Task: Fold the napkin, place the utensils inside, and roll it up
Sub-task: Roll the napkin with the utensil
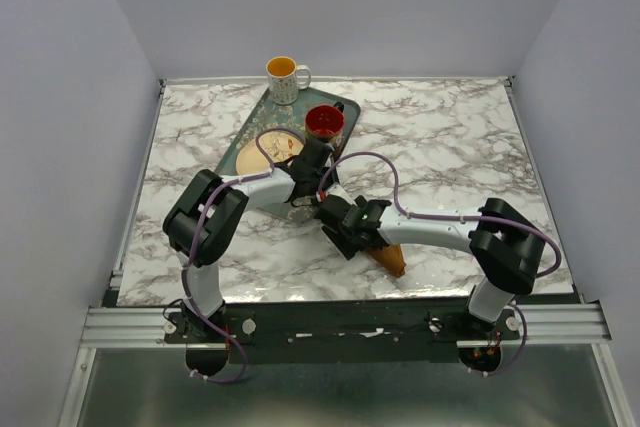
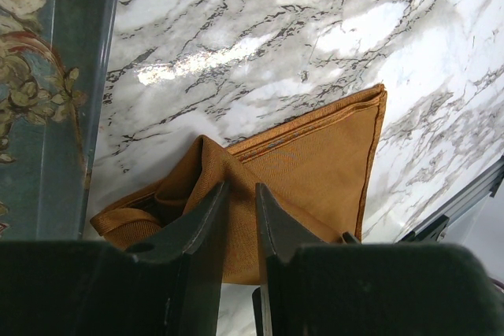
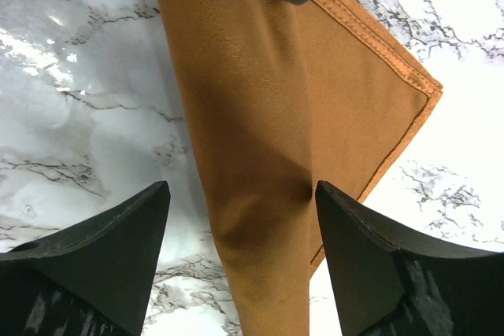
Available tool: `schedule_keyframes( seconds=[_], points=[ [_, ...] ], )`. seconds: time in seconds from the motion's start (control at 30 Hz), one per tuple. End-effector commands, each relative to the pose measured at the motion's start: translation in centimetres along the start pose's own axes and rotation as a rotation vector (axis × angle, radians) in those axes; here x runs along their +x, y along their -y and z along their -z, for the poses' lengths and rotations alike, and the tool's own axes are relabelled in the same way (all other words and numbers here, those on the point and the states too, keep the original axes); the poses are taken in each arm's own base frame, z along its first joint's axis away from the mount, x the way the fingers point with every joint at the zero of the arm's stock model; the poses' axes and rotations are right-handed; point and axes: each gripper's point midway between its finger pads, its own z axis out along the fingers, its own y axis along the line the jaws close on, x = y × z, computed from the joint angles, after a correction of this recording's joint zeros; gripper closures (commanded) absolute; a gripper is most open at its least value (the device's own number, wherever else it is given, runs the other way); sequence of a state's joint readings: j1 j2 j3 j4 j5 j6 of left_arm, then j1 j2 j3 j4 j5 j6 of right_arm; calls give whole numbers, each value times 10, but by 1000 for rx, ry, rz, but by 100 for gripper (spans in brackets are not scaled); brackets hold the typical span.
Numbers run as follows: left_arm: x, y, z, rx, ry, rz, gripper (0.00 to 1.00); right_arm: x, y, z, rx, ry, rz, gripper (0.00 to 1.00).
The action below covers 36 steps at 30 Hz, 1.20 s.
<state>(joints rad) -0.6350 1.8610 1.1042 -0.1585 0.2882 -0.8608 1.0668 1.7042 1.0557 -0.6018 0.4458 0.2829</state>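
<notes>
Just right of the green tray (image 2: 90, 76), the left arm's fingers (image 2: 214, 214) stand nearly pressed together, pinching a raised ridge at the left end of the napkin (image 2: 315, 155). The rest of the cloth lies folded on the tabletop (image 2: 260, 29), toward its near side, with a stitched corner pointing right. The right arm's fingers (image 3: 130, 230) are spread wide and straddle the cloth without touching it. The napkin looks thin, light and limp. It will likely sag and slide on the glossy marble, so a hemmed edge or corner should give the surest hold.
</notes>
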Motion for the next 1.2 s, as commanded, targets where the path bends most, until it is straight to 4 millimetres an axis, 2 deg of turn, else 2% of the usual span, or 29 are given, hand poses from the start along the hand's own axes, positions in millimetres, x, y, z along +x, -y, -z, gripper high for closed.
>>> schedule_keyframes(
  seconds=[0.0, 0.1, 0.4, 0.47, 0.57, 0.67, 0.77, 0.87, 1.0, 1.07, 1.17],
  points=[
    [8, -21, -7, -69, -31, 7, 70, 2, 9, -1, 66, -3, 34, 19],
    [9, -20, -7, -64, -34, 10, 70, 2, 6, -6, 58, -4, 40, 25],
    [7, -16, -4, -57, -33, 8, 70, 6, 1, -13, 48, -24, 3, 33],
    [6, -17, -3, -58, -33, 9, 70, 7, 0, -14, 48, -26, -10, 36],
    [6, -18, -2, -52, -35, 13, 69, 9, 1, -15, 34, -31, -24, 48],
    [0, -15, 4, -40, -18, 8, 64, 8, 1, -14, 13, -24, -45, 50],
    [-11, -10, 11, -17, 5, 11, 58, 10, 1, -14, -13, -24, -66, 53],
    [-25, -1, 22, 17, 29, 12, 50, 8, 2, -12, -50, -14, -105, 60],
    [-47, 14, 43, 41, 89, -20, 38, 7, 2, -11, -133, -10, -173, 64],
    [-56, 19, 52, 50, 106, -32, 36, 6, 6, -14, -165, -4, -203, 70],
    [-63, 21, 61, 62, 117, -27, 34, 5, 6, -15, -223, -10, -234, 74]
  ],
)
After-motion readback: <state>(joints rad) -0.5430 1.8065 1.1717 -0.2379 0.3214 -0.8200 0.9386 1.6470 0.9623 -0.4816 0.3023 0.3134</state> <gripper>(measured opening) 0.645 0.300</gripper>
